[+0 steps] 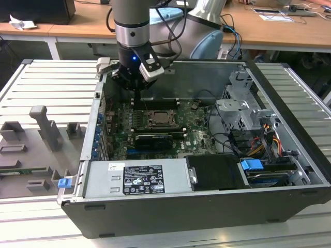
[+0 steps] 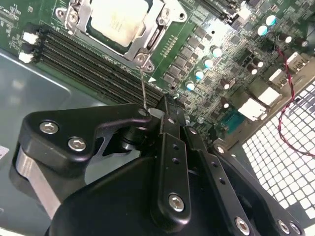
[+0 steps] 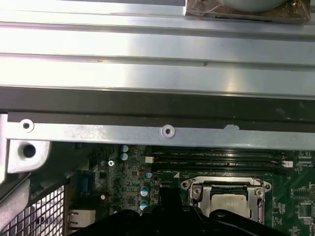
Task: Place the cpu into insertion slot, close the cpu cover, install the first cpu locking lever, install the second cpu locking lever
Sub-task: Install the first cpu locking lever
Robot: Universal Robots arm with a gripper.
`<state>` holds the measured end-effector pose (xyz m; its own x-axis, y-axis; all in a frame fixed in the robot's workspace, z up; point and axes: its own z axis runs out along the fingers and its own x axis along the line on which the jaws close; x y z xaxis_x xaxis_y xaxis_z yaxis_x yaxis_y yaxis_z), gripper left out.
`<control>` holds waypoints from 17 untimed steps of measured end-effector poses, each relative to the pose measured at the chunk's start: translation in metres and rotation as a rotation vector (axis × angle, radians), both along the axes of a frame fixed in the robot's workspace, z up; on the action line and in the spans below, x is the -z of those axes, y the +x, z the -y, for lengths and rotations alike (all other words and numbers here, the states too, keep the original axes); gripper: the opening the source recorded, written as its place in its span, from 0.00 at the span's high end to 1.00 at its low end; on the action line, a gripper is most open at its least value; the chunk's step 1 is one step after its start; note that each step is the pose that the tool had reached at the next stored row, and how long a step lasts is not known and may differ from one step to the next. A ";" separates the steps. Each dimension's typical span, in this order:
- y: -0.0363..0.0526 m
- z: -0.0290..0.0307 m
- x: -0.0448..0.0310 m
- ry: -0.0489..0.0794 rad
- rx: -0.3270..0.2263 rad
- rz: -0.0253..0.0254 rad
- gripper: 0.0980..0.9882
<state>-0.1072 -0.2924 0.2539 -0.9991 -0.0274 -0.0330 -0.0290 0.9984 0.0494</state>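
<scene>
Open computer case (image 1: 207,212) sits on a slatted metal table (image 1: 31,82). In the exterior view the arm comes down into the case at about 11 o'clock from the insertion slot (image 1: 168,124), with the gripper (image 1: 138,95) low over the far edge of the green board. The cpu (image 1: 158,119) lies seated in that slot, pale metal top up, also seen in both wrist views (image 2: 118,19) (image 3: 227,202). The cpu cover (image 2: 149,42) is down flat around the chip and frames it on all sides. In the second wrist view the gripper (image 2: 160,105) has its black fingers (image 2: 170,128) drawn together, and a thin wire locking lever (image 2: 143,83) rises from the corner of the cover beside the fingertips, not pinched between them, standing tilted up off the board. Long black memory slots (image 2: 83,59) run just beside the socket. In the exterior view a grey power supply (image 1: 137,178) lies at 6 o'clock of the socket, a metal drive cage (image 1: 240,108) at 3 o'clock, and a grey moulded parts tray (image 1: 46,134) outside the case at 9 o'clock.
</scene>
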 end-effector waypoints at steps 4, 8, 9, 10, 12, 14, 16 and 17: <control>0.0051 -0.0022 0.0000 0.000 -0.001 -0.0001 0.99; 0.0211 -0.0022 0.0003 0.000 0.000 -0.0001 0.99; 0.0255 -0.0022 0.0006 0.000 0.000 -0.0001 0.99; 0.0303 -0.0022 0.0009 -0.001 0.000 -0.0001 0.99; 0.0382 -0.0023 0.0019 -0.001 0.001 0.0000 0.99; 0.0434 -0.0022 0.0026 -0.001 0.002 -0.0001 0.99; 0.0488 -0.0022 0.0031 0.000 0.006 -0.0001 0.99; 0.0501 -0.0020 0.0035 0.014 0.010 -0.0001 0.99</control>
